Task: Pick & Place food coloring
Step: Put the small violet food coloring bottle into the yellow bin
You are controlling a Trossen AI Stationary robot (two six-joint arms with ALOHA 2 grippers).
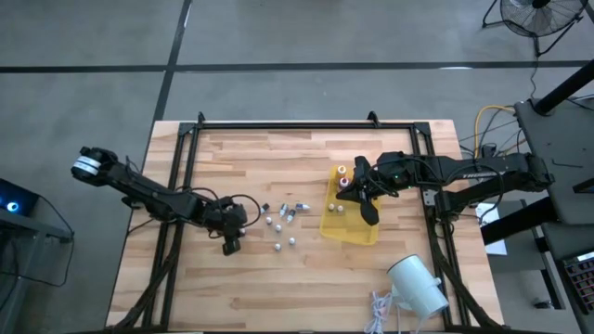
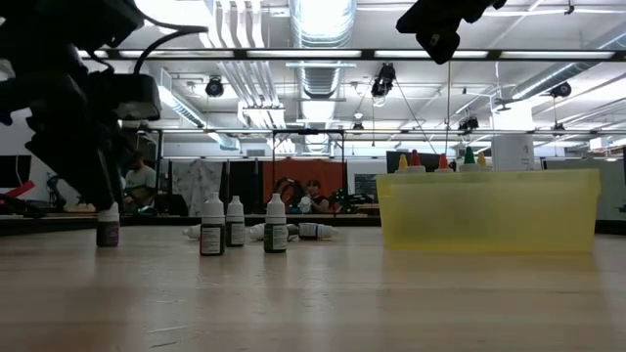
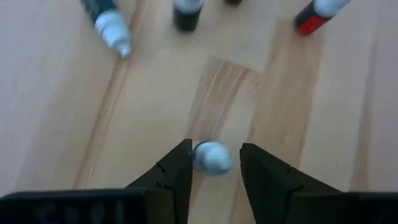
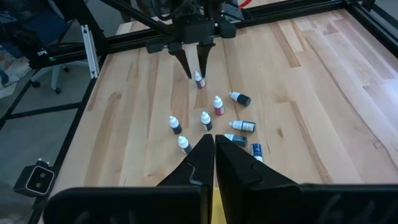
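White-capped, one small bottle (image 3: 211, 157) stands on the bench (image 1: 306, 278), straddled by the left pincer (image 3: 215, 167), whose fingers are not yet seen pressing it. Closure should be centred before lifting. The right pincer (image 4: 214, 144) is clenched empty above the yellow bin (image 1: 357, 232).

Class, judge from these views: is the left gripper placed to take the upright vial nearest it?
Probably yes. The left gripper already straddles that vial, a finger on each side, with bare table around it and nothing between.
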